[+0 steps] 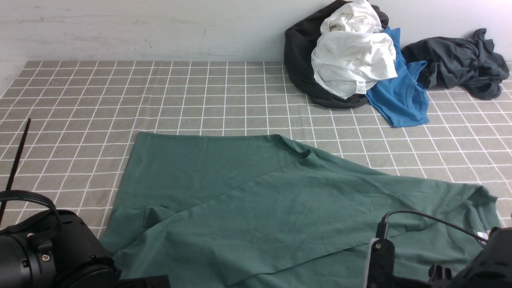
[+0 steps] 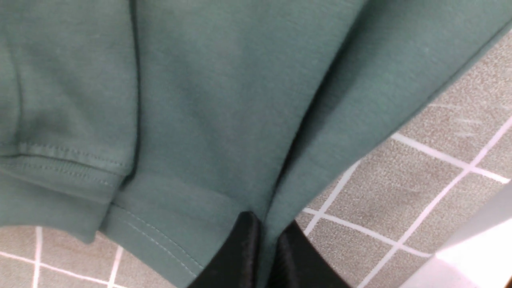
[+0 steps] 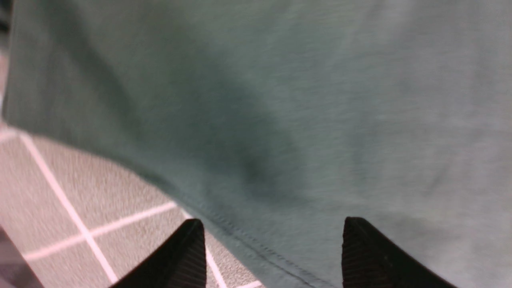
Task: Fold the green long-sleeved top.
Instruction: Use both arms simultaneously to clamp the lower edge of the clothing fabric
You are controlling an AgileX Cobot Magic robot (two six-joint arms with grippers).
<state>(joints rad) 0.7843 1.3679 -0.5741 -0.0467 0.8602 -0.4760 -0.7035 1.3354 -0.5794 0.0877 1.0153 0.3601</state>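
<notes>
The green long-sleeved top (image 1: 256, 200) lies spread on the checked tablecloth, one sleeve folded across the body, neck and white label at the near right. In the left wrist view my left gripper (image 2: 267, 236) is shut on a pinched fold of the top (image 2: 208, 100) near its stitched hem. In the right wrist view my right gripper (image 3: 274, 240) is open, its fingertips (image 3: 188, 248) straddling the top's stitched edge (image 3: 320, 120) just above the cloth. In the front view only the arms' bodies show at the bottom corners; the jaws are hidden.
A pile of clothes stands at the back right against the wall: a black garment (image 1: 300, 60), a white garment (image 1: 352, 52), a bright blue T-shirt (image 1: 400, 96) and a dark charcoal garment (image 1: 460, 60). The checked tablecloth (image 1: 160, 92) covers the table.
</notes>
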